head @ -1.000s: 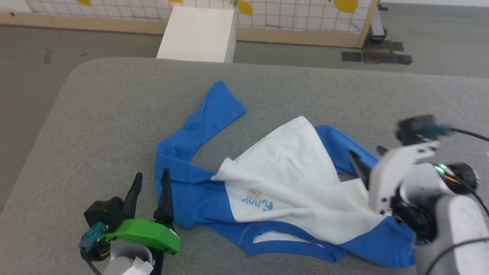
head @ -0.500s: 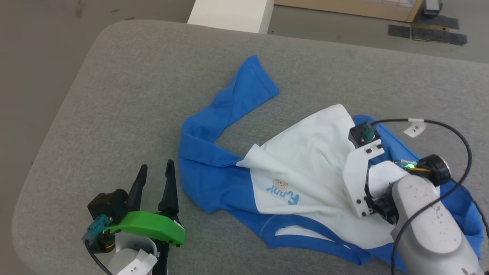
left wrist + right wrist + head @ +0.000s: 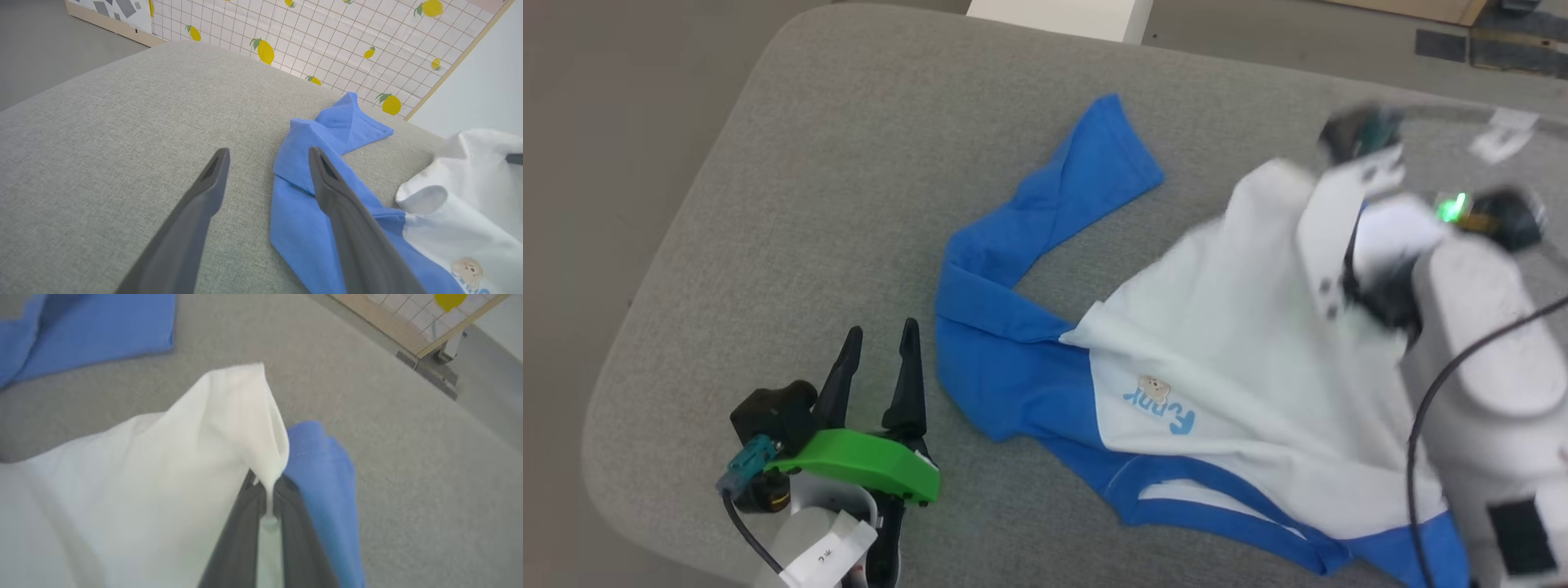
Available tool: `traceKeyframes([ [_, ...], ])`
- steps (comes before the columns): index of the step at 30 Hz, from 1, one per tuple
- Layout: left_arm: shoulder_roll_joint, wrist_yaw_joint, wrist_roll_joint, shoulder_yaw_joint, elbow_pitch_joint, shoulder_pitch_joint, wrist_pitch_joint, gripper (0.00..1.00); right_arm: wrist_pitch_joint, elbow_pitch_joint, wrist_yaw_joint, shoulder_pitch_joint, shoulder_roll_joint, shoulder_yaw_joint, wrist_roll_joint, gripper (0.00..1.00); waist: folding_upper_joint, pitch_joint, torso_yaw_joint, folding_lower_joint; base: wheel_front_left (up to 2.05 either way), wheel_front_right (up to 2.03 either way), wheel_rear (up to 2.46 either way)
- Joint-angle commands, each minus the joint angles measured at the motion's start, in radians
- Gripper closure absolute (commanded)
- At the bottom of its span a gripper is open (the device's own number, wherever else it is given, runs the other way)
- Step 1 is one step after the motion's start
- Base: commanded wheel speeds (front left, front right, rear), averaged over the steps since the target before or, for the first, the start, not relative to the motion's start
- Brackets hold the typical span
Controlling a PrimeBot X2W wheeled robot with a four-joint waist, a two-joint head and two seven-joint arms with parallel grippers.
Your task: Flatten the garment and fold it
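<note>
Atop nubby grey cushion [image 3: 809, 163], crumpled soft garment [image 3: 1217, 351]

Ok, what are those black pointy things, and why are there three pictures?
Those black points are a robot's fingers. It has two arms, each ending in a two-fingered gripper. One picture comes from a camera on its head, looking down. The other two come from cameras on its wrists, looking along the fingers. On the grey padded surface lies a shirt, white with blue sleeves and a tiny bear. The left gripper is open, holding nothing, beside one blue sleeve. The right gripper is shut, pinching a white edge of the shirt and holding it up.
</note>
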Motion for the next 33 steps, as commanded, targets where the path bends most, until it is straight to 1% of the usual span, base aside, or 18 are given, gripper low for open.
traceKeyframes([
  [1,-0.007,-0.006,0.002,-0.001,0.003,-0.017,-0.007,0.00,-0.035,0.006,-0.002,-0.068,0.001,-0.005,-0.022,1.00,0.0061,0.021,0.024,0.0000,0.00,0.00,0.00],
  [6,-0.016,-0.012,0.003,-0.005,0.007,-0.029,-0.008,0.00,-0.168,0.066,-0.002,-0.262,0.014,-0.034,-0.086,1.00,0.0061,0.049,0.064,0.0000,0.00,0.00,0.00],
  [10,-0.022,-0.017,0.001,-0.003,0.008,-0.032,-0.008,0.00,-0.260,0.128,-0.002,-0.369,0.027,-0.070,-0.144,1.00,0.0061,0.064,0.086,0.0000,0.00,0.00,0.00],
  [13,-0.026,-0.018,0.000,0.001,0.009,-0.030,-0.008,0.00,-0.249,0.208,-0.002,-0.391,0.045,-0.096,-0.182,1.00,0.0061,0.065,0.091,0.0000,0.00,0.00,0.00],
  [14,-0.027,-0.019,0.000,0.002,0.010,-0.029,-0.008,0.00,-0.235,0.238,-0.002,-0.390,0.051,-0.101,-0.191,0.89,0.0061,0.065,0.092,0.0000,0.00,0.00,0.00],
  [15,-0.027,-0.019,0.001,0.002,0.011,-0.028,-0.008,0.00,-0.229,0.258,-0.002,-0.388,0.056,-0.104,-0.191,0.00,0.0061,0.063,0.092,0.0000,0.00,0.00,0.00],
  [19,-0.030,-0.018,0.001,0.007,0.014,-0.024,-0.008,0.00,-0.270,0.300,-0.002,-0.376,0.069,-0.123,-0.175,0.00,0.0061,0.046,0.082,0.0000,0.00,0.00,0.00],
  [21,-0.030,-0.017,0.004,0.012,0.014,-0.022,-0.008,0.00,-0.316,0.299,-0.002,-0.371,0.075,-0.146,-0.135,0.00,0.0061,0.033,0.070,0.0000,0.00,0.00,0.00],
  [23,-0.030,-0.018,0.010,0.018,0.016,-0.017,-0.008,0.00,-0.384,0.282,-0.002,-0.354,0.079,-0.169,-0.092,0.00,0.0061,0.008,0.054,0.0000,0.00,0.00,0.00],
  [27,-0.024,-0.019,0.025,0.032,0.022,0.002,-0.008,0.00,-0.513,0.223,-0.002,-0.272,0.084,-0.201,0.002,0.00,0.0061,-0.052,0.012,0.0000,0.00,0.00,0.00],
  [31,-0.008,-0.017,0.034,0.037,0.028,0.030,-0.008,0.00,-0.636,0.129,-0.002,-0.132,0.075,-0.207,0.078,0.00,0.0061,-0.116,-0.039,0.0000,0.00,0.00,0.00],
  [33,-0.002,-0.014,0.035,0.037,0.028,0.041,-0.005,0.00,-0.694,0.067,-0.002,-0.047,0.069,-0.226,0.113,0.00,0.0061,-0.145,-0.063,0.0000,0.00,0.00,0.00],
])
